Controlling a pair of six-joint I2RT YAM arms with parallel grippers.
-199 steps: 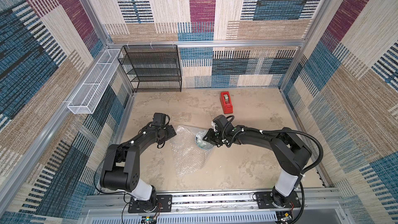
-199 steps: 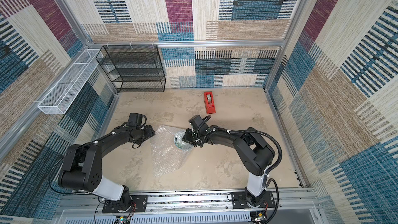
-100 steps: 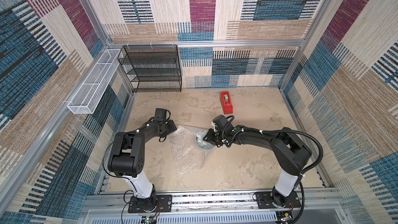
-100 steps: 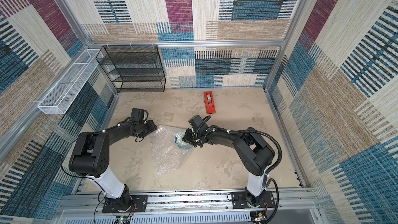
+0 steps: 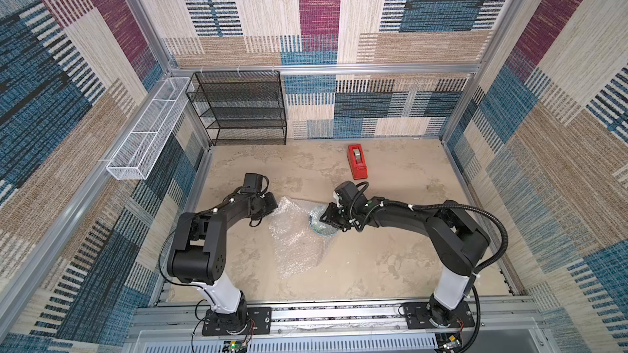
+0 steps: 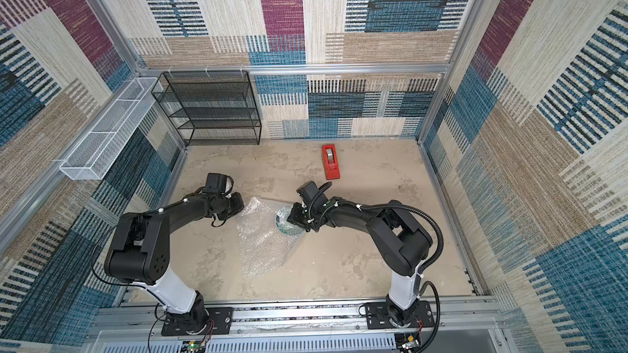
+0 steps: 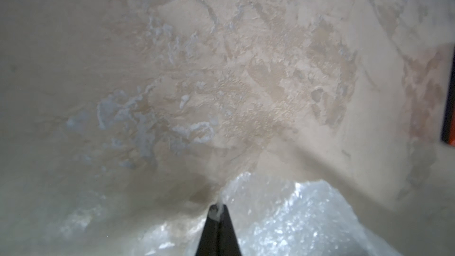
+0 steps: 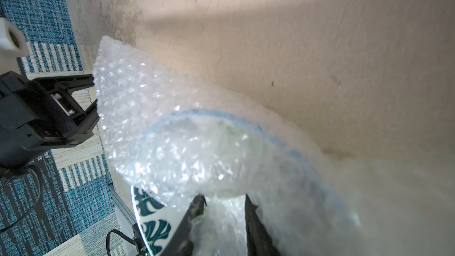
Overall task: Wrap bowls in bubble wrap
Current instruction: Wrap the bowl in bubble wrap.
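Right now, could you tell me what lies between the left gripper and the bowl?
Only bubble wrap, pinched by the left gripper and draped onto the bowl; both top views show it.

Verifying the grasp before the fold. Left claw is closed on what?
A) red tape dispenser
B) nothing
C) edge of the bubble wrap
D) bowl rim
C: in the left wrist view the left claw is shut with a bit of the bubble wrap pinched at its tips. In a top view the bowl lies at the sheet's opposite edge.
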